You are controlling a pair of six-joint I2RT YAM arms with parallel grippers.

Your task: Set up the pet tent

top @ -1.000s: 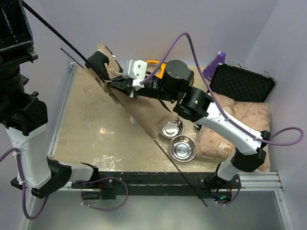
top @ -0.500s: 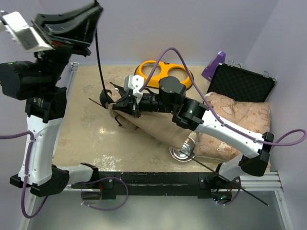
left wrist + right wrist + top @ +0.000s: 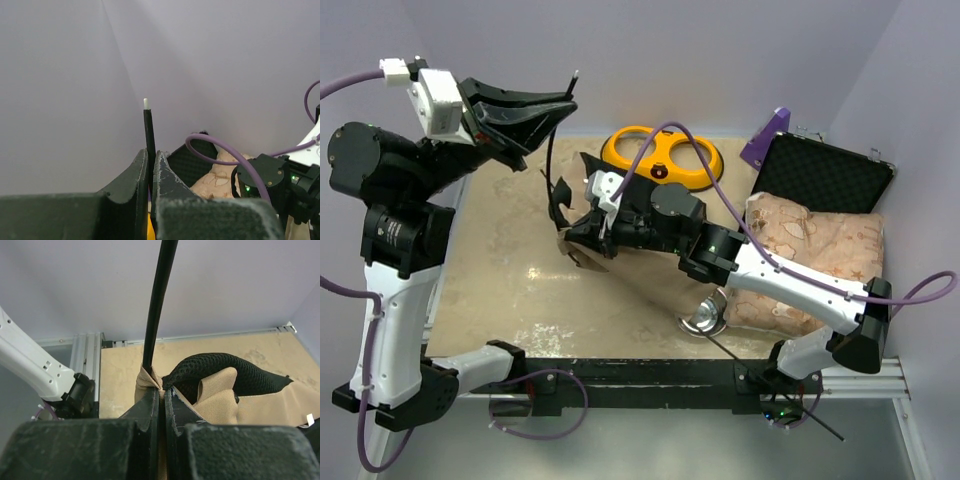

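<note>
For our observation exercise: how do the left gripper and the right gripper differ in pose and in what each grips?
The left gripper pinches a bare black pole a little below its white tip; the right gripper pinches the pet tent fabric where a pole emerges. The left gripper hangs high above the table; the right gripper sits lower, but still well above it. Both are shut.

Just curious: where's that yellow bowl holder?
Top view: the yellow feeder lies at the table's far edge, behind the right arm, left of the black case.
</note>
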